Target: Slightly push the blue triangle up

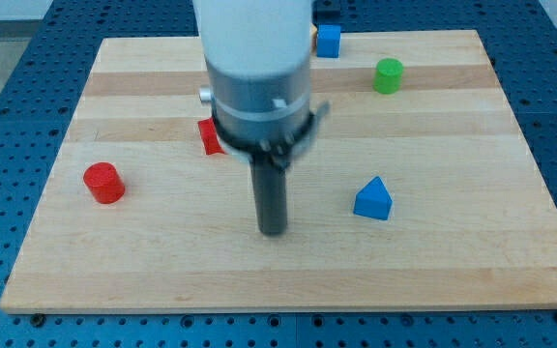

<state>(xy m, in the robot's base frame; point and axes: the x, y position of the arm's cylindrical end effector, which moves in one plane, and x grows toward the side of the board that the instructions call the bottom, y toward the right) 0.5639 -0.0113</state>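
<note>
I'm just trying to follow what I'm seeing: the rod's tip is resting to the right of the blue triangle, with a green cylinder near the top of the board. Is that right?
Not quite. In the camera view, my tip sits to the left of the blue triangle, apart from it, not to its right. The rest holds: the green cylinder stands near the view's top of the board.

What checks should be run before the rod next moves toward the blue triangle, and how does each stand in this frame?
1. Blue triangle visible, unobstructed: ok.
2. My tip on the board, in view: ok.
3. Tip below the triangle for an upward push: not ok; it sits to the view's left, slightly lower.
4. Board above the triangle free up to the green cylinder: ok.
5. Tip apart from the red cylinder: ok.
6. Red block shape behind the arm: cannot tell.
</note>
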